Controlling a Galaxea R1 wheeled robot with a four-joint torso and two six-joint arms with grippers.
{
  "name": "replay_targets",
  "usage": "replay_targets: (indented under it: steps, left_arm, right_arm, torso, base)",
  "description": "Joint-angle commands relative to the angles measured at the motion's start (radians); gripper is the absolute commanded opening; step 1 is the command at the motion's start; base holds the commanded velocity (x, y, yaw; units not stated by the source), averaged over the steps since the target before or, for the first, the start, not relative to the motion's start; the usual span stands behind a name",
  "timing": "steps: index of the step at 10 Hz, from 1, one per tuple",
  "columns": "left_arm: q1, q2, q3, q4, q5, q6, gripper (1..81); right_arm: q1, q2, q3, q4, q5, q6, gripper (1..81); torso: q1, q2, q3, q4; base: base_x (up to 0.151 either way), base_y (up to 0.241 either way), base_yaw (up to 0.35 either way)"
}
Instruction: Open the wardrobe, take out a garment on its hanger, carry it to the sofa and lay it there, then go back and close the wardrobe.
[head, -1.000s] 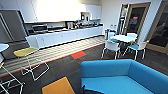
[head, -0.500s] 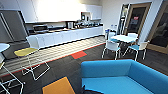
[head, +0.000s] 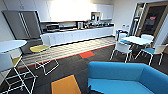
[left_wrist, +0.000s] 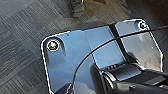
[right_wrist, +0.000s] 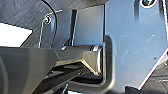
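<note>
Facing a kitchenette room, the head view shows the blue sofa (head: 127, 78) at lower right on dark carpet, an orange floor tile (head: 65, 85) beside it, and white chairs around a table (head: 136, 40) behind. Whether either claw is released or clenched cannot be told.

Bright room, glare washing upper cabinets (head: 72, 10); all views blurred.
</note>
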Motion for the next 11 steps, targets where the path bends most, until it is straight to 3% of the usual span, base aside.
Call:
replay_targets:
  steps: [1,7,11]
  left_arm:
    - [-0.050,-0.007,0.007,0.015,0.042,0.009,81.1]
    - [-0.050,0.010,-0.001,0.014,0.043,0.041,81.1]
    - [-0.047,0.062,-0.077,0.015,0.043,0.061,81.1]
  right_arm:
    - [0.024,0.012,0.007,-0.001,-0.047,-0.003,81.1]
    - [0.035,0.014,0.001,-0.001,-0.058,-0.006,81.1]
    - [0.035,0.014,-0.005,0.001,-0.064,-0.006,81.1]
  torso:
    - [0.001,0.000,0.000,0.000]
    - [0.001,0.000,0.000,0.000]
    - [0.001,0.000,0.000,0.000]
  base:
    - [0.000,0.000,0.295]
    - [0.000,0.000,0.296]
    - [0.000,0.000,0.296]
